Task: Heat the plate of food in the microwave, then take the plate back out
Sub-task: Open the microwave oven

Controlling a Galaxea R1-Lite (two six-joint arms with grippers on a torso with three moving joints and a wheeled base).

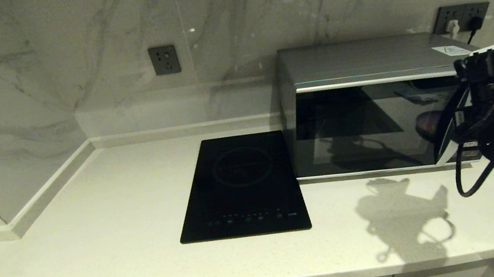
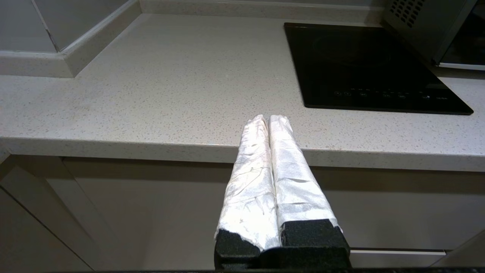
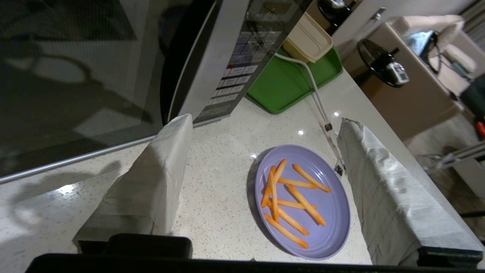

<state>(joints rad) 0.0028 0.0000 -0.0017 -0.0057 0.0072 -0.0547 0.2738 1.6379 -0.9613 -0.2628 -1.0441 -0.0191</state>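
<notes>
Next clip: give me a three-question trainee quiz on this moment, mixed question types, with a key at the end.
1. True or false: the microwave door is closed.
2. Where is the plate of fries? A) inside the microwave B) on the counter in front of the microwave's keypad end C) on the green tray
3. Fill in: the right end effector has its fingers ____ above the counter, and the left end effector is ____, parked off the counter's front edge.

Key: 1 true. 2 B. 3 open; shut.
</notes>
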